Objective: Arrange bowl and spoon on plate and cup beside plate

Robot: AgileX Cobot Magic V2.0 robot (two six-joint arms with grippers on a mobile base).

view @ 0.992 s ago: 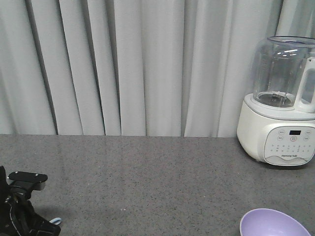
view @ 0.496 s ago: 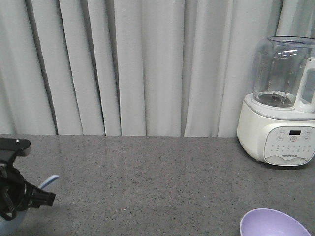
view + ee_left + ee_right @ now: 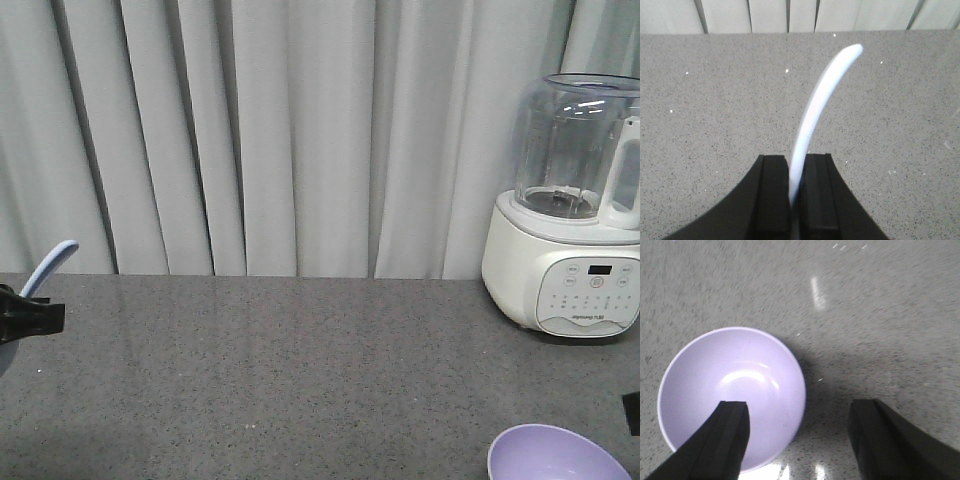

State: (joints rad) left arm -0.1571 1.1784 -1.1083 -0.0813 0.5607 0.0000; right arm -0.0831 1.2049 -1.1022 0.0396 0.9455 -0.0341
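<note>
Left gripper: our left gripper is clamped down tight on the spoon. The two black fingers are pinched on the lower end of the handle with barely a gap between them.
Spoon: pale blue. The curved handle sticks out past the fingertips and bends off to one side. We can see only part of the scoop end, below the fingers at the left edge of the front view. From the front view the spoon is way off to the left of the bowl, up off the counter, with the handle tip poking upward in front of the curtain.
Right gripper: our right gripper is spread wide with nothing in it.
Right gripper vs bowl: one finger sits over the inside of the bowl near its rim, and the other is out over bare counter beside the bowl. We can't tell if anything is touching, as that view is a bit smeared.
Bowl: lavender, upright, nothing in it, on the grey speckled counter.
Blender: white base with a clear jar, behind the bowl near the curtain, well apart from it.
</note>
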